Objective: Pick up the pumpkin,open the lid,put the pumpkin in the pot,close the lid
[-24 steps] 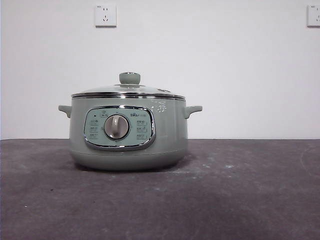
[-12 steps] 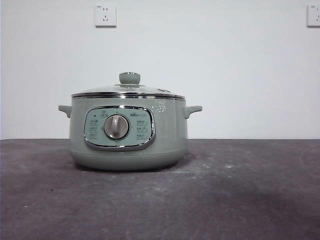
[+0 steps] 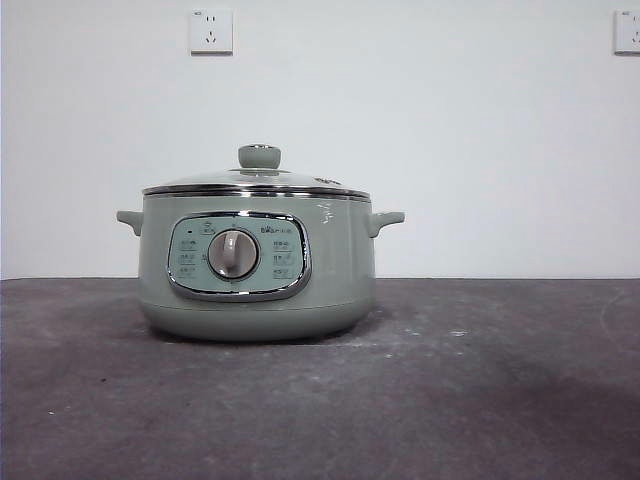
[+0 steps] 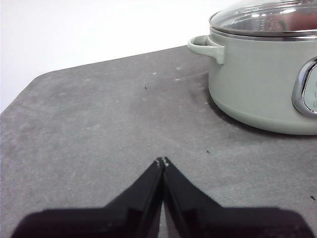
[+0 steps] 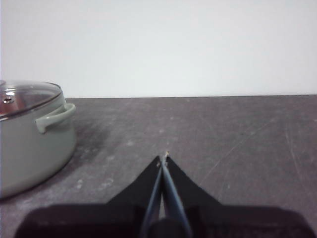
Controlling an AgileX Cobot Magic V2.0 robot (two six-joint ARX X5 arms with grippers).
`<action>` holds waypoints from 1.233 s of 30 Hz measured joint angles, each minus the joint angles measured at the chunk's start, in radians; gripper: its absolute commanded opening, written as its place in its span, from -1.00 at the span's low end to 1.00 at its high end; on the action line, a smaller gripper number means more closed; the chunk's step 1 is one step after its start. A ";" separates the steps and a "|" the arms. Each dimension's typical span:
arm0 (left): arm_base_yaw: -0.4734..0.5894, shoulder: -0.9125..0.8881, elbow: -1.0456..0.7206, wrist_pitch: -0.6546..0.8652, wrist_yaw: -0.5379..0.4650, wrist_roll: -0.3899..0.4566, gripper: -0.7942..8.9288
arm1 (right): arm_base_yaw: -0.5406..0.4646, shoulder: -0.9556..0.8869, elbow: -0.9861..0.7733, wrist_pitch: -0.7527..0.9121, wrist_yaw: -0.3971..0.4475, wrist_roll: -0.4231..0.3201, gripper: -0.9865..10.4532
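The sage-green pot point(image 3: 258, 265) stands on the dark table, left of centre in the front view. The glass lid point(image 3: 256, 180) with its green knob point(image 3: 259, 156) sits shut on it. The pot also shows in the left wrist view point(image 4: 262, 79) and in the right wrist view point(image 5: 29, 141). An orange-red tint shows through the lid glass point(image 4: 277, 17). The pumpkin itself is not in plain view. My left gripper point(image 4: 162, 161) is shut and empty over bare table beside the pot. My right gripper point(image 5: 164, 156) is shut and empty on the pot's other side.
The dark grey table point(image 3: 480, 400) stretches wide to the right of the pot. A white wall stands behind, with two sockets point(image 3: 211, 31) high up. The table's rounded corner shows in the left wrist view point(image 4: 29, 89).
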 measured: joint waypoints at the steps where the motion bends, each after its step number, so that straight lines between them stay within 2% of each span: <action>1: 0.000 0.000 0.000 0.000 0.000 0.000 -0.84 | 0.003 0.000 -0.004 -0.003 0.000 0.000 -0.83; 8: 0.000 0.000 0.000 0.000 0.000 0.000 -0.84 | 0.022 0.000 -0.010 -0.058 0.000 0.000 -0.83; 12: 0.000 0.000 0.000 0.000 0.000 0.000 -0.84 | 0.022 0.000 -0.010 -0.151 0.001 0.000 -0.83; 23: 0.000 0.000 0.000 0.000 0.000 0.000 -0.84 | 0.022 -0.001 -0.008 -0.154 0.002 0.068 -0.83; 37: 0.000 0.000 0.000 0.000 0.000 0.000 -0.84 | 0.022 -0.001 -0.008 -0.154 0.002 0.072 -0.83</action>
